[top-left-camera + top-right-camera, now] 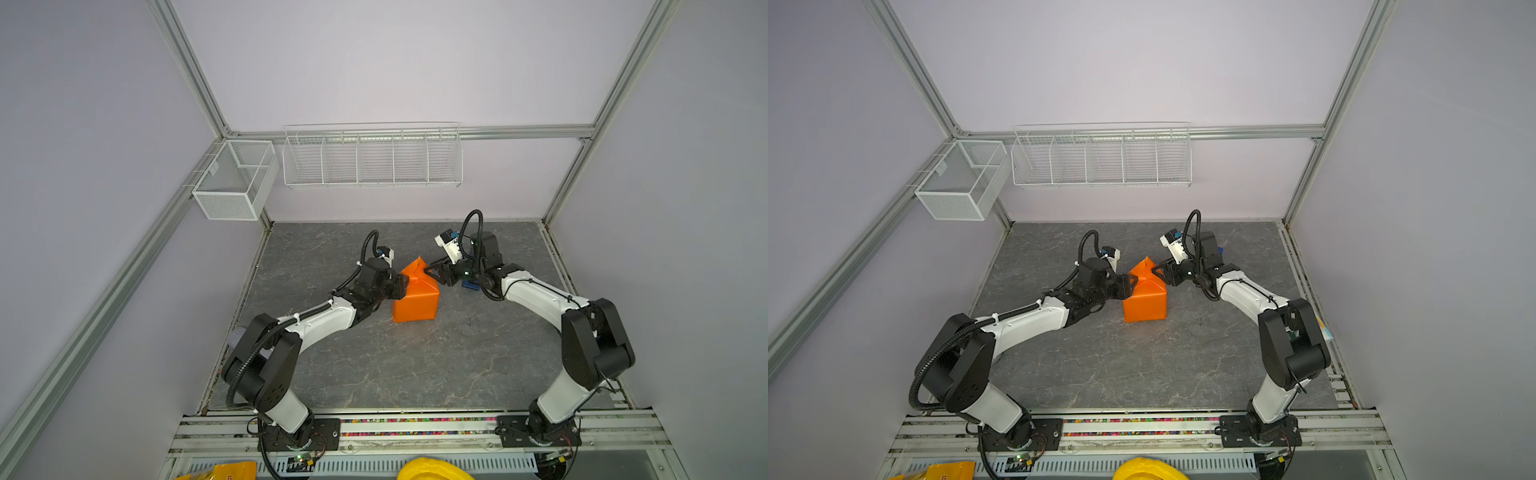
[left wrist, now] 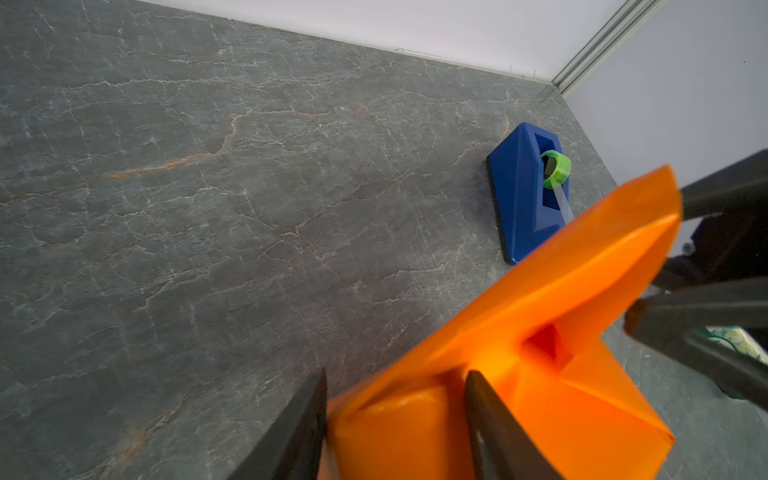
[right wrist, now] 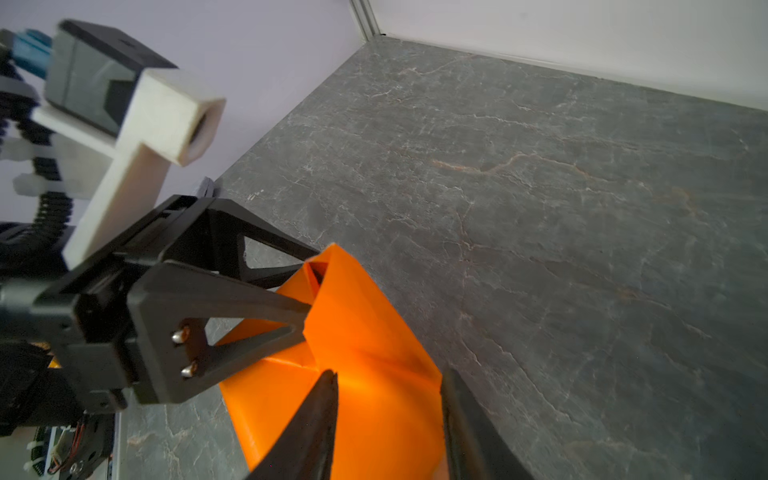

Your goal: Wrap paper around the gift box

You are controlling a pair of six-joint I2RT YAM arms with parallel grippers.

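In both top views the paper (image 1: 415, 303) is folded all around the gift box, which is fully hidden under it. The wrapped box stands near the middle of the grey table (image 1: 374, 374). At its far end the paper rises into a pointed fold. My left gripper (image 1: 402, 286) is at the left upper edge of the paper, and my right gripper (image 1: 429, 270) is at the right upper edge, near the point. A blue tape dispenser (image 1: 469, 285) lies on the table under my right wrist, partly hidden.

In the left wrist view, my left fingers (image 2: 299, 432) stand about half apart, and a folded part of the paper fills the gap between them. The tape dispenser, with a green roll (image 2: 556, 166), lies on the table beyond the paper.

In the right wrist view, both tips of my left gripper lie against the raised fold, so it has hold of the paper. My right fingers (image 3: 311, 428) stand partly apart, one at each side of the paper's ridge. Whether they press on it, I cannot tell.
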